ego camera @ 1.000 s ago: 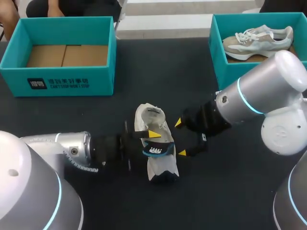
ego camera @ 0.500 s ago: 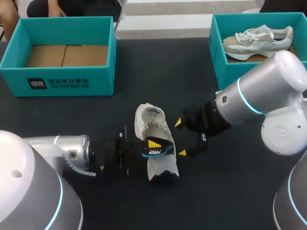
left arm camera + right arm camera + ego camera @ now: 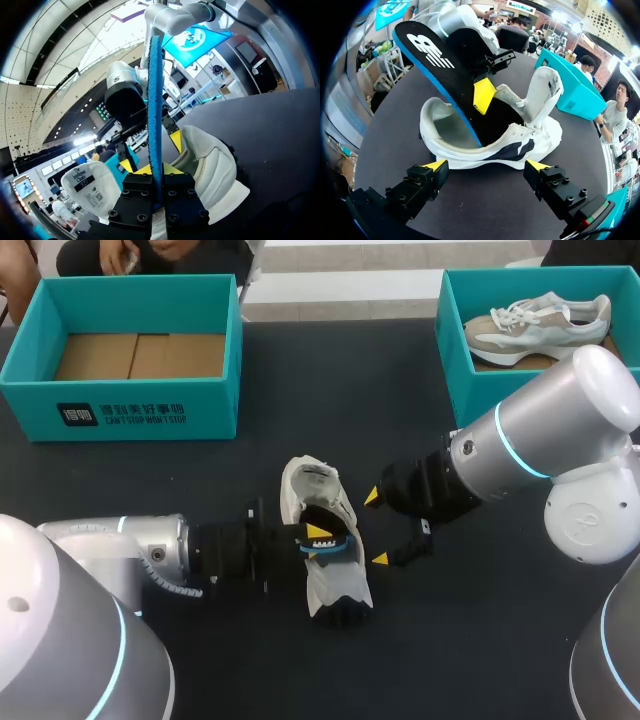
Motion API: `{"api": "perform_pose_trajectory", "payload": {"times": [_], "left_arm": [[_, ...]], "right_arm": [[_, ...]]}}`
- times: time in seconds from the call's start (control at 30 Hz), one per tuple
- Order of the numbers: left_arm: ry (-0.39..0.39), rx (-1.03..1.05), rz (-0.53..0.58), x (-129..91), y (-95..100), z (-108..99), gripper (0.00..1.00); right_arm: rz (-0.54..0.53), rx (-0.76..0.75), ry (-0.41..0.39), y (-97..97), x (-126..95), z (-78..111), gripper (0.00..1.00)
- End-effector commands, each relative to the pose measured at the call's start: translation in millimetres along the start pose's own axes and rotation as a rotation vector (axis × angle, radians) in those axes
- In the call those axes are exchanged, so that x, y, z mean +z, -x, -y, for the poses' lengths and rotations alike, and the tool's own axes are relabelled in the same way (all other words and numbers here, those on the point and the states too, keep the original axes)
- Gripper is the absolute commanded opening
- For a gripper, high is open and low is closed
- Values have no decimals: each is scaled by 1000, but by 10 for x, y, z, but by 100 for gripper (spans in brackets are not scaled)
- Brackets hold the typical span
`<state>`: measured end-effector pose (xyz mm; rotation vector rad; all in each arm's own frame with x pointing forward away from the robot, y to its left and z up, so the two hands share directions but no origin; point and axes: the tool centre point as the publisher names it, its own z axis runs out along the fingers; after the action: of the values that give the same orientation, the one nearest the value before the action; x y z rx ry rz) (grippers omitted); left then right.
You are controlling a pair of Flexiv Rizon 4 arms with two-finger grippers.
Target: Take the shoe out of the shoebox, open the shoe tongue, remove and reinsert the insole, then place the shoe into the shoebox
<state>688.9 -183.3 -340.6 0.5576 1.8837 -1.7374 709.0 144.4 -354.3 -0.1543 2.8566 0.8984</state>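
Two grippers: both at the shoe (image 3: 340, 590), one on either side of it.
Left gripper (image 3: 319, 541): clamped on the insole (image 3: 440, 65), one finger on each face, the yellow tips over the shoe's opening.
Right gripper (image 3: 376, 528): fingers spread wide, gripping nothing, tips above the table (image 3: 330, 380) just beside the shoe's flank.
Left arm: enters from the lower left, forearm low and near level, pointing across at the shoe.
Right arm: enters from the right, wrist angled down towards the shoe.
Insole: black top, blue edge, tilted; lower end inside the shoe, printed end raised clear.
Shoe: white with dark side markings, standing on its sole at mid-table, tongue lifted away from the opening.
Shoeboxes: teal, far left (image 3: 130, 415) and far right (image 3: 455, 360), both well apart from the shoe; the right one holds a second shoe (image 3: 540, 325).
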Motion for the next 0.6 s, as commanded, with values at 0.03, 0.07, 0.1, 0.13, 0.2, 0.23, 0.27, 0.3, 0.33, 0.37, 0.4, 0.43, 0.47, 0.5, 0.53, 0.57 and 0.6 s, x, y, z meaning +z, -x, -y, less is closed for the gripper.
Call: {"api": "perform_pose_trajectory", "payload": {"times": [0.03,0.07,0.1,0.13,0.2,0.23,0.27,0.3,0.33,0.37,0.4,0.43,0.47,0.5,0.53,0.57,0.6], "left_arm": [[7,-4,12,20,3,-54,0],[5,-7,19,8,6,-33,9],[1,-3,21,5,7,-1,15],[-12,-4,28,7,8,46,24],[-26,4,29,11,13,112,27],[-35,5,29,13,19,161,28],[-35,5,29,13,19,161,28],[-47,12,31,14,31,233,25],[-52,13,31,12,35,260,25],[-56,16,30,9,33,282,25],[-66,22,29,2,29,321,25],[-68,23,28,-2,26,341,25],[-75,26,28,-7,21,366,26],[-79,29,28,-12,16,389,26],[-84,29,27,-17,4,416,25],[-86,29,27,-19,-5,425,25],[-87,29,25,-18,-14,428,24]], "right_arm": [[2,0,1,-9,7,2,100],[2,0,1,-9,7,2,100],[2,0,1,-9,7,2,100],[2,0,1,-9,7,2,100],[2,0,1,-9,7,2,100],[2,0,1,-9,7,2,100],[2,0,1,-9,7,2,100],[2,0,1,-9,7,2,100],[2,0,1,-9,7,2,100],[2,0,1,-9,7,2,100],[2,0,1,-9,7,2,100],[2,0,1,-9,7,2,100],[2,0,1,-9,7,2,100],[2,0,1,-9,7,2,100],[2,0,1,-9,7,2,100],[2,0,1,-9,7,2,100],[2,0,1,-9,7,2,100]]}}
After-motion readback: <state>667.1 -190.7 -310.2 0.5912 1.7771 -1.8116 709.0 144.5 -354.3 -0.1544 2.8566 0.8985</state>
